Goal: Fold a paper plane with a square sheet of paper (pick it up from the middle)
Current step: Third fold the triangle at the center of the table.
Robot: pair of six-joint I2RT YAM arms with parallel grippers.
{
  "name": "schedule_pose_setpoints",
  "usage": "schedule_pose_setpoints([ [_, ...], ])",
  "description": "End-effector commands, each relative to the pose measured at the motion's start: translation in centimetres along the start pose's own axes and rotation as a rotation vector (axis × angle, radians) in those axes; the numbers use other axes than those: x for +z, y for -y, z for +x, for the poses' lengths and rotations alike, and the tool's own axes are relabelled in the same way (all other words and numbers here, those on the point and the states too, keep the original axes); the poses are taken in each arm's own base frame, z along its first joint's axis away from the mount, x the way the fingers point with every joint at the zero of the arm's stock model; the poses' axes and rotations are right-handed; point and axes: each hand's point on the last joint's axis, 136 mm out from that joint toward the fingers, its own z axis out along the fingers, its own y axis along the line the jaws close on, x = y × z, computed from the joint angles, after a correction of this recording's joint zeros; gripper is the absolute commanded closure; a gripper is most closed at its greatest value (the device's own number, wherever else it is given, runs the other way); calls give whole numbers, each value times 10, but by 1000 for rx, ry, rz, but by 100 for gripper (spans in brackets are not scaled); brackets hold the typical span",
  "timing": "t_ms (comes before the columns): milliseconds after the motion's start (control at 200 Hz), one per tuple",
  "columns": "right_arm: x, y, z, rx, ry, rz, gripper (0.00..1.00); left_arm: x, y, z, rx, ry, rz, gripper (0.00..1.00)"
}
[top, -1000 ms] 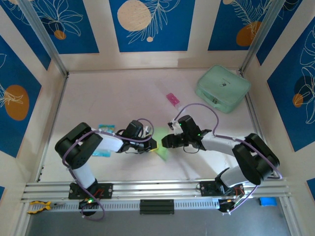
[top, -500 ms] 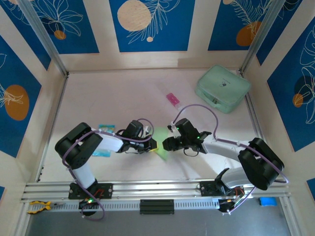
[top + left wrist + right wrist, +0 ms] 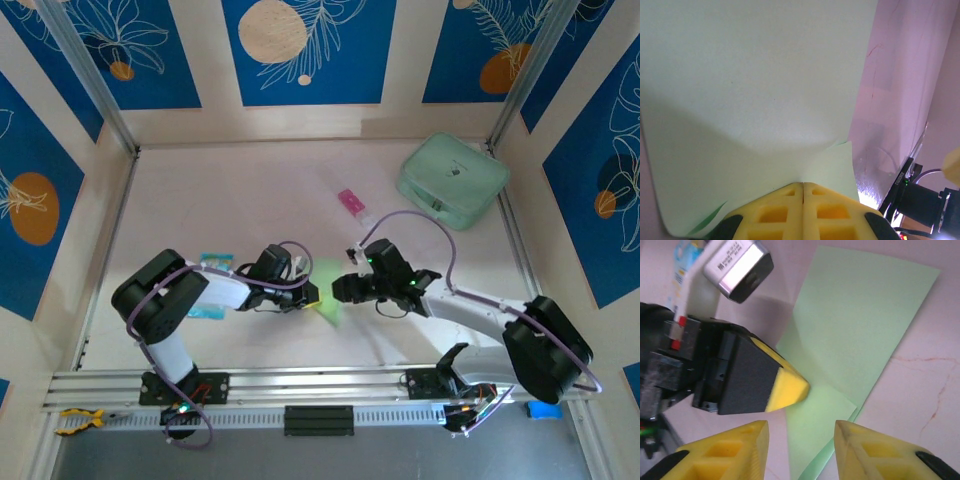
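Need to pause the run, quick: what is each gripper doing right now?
Left gripper: closed, pinching the paper.
Right gripper: open, holding nothing.

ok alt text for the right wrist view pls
The left arm's yellow-tipped tool pinches a thin pale lime-green sheet of paper on the pale table. The right tool stands open beside it.

My pale pinkish bench (image 3: pixel 230 200), square sheet of paper (image 3: pixel 328 302) lying between my left tool (image 3: pixel 312 293) and right tool (image 3: pixel 337 288), pink-and-white tube (image 3: pixel 351 202) beyond the right tool, mint-green case (image 3: pixel 452 180) farther right, blue-and-white packet (image 3: pixel 214 259) behind my left tool.
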Motion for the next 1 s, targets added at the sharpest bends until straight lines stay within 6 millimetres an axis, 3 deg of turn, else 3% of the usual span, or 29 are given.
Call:
schedule_pose_setpoints([
  [0, -6, -19, 9, 105, -38, -134, 65, 3, -23, 10, -25, -23, -83, 95],
  [140, -3, -38, 20, 116, -123, -232, 83, 3, -23, 10, -28, -22, -85, 95],
  [285, 10, -44, 38, 119, -216, -229, 93, 4, -22, 10, -26, -22, -83, 95],
  [715, 37, -47, 54, 95, -323, -139, 95, 4, -23, 10, -27, -26, -86, 95],
  [995, 50, -28, 69, 127, -373, -63, 95, 4, -23, 11, -27, -28, -85, 95],
])
